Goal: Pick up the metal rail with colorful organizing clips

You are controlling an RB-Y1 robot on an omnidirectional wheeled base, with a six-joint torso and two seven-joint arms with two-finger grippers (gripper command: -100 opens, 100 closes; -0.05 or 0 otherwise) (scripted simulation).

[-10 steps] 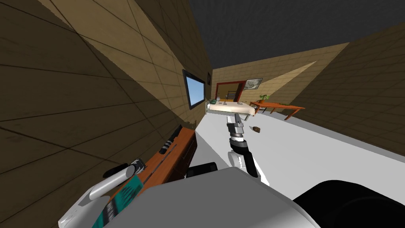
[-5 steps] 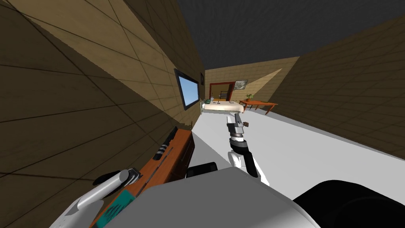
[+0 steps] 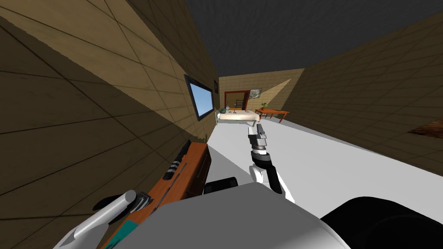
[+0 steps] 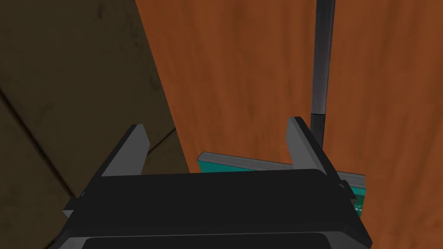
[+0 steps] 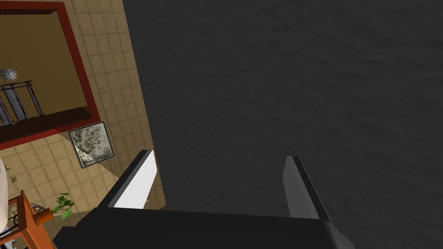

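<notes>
- My left claw [image 4: 217,123] is open wide and holds nothing. It hangs at the lower left of the head picture.
- Right under it lies a flat teal thing [image 4: 225,163] with a grey edge.
- The dark grey rail [image 4: 322,65] starts just beside one finger and runs straight away from the claw.
- Both lie on a brown wooden top [image 4: 242,78] by the wall.
- My right claw [image 5: 219,154] is open too, held up in the middle.
</notes>
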